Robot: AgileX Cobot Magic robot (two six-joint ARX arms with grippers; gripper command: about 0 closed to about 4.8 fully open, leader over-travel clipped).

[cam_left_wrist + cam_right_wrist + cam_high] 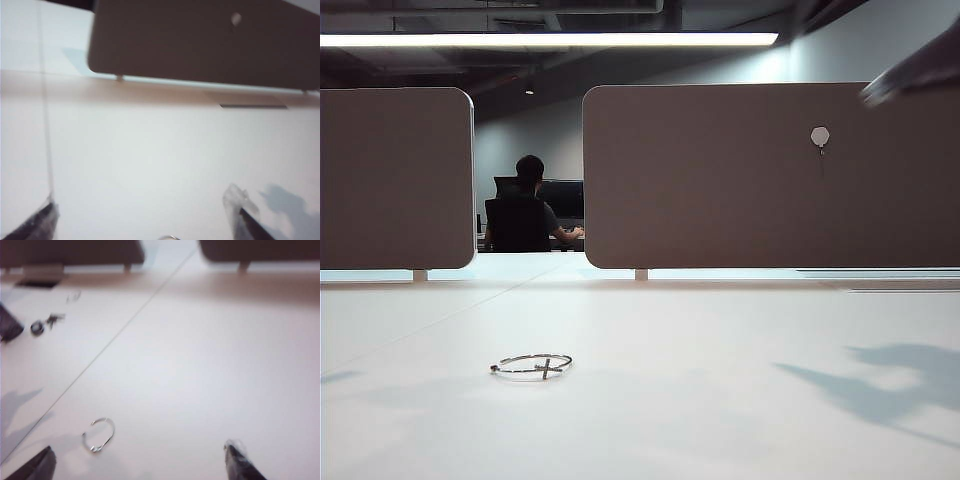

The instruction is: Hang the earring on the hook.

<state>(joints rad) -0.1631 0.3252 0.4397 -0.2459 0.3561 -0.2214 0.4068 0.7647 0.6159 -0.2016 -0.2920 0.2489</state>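
The earring, a thin metal hoop with a small cross charm, lies flat on the white table at the front left. The hook, a pale hexagonal plate with a short dark prong, sits high on the brown panel. In the left wrist view my left gripper is open above the bare table, a sliver of the earring shows at the frame's edge, and the hook is far off. My right gripper is open and empty over the table, with the earring lying near one of its fingers.
A second brown panel stands at the left with a gap between the two. A blurred piece of the right arm crosses the top right corner. Small dark items lie far back on the table. A person sits beyond the gap.
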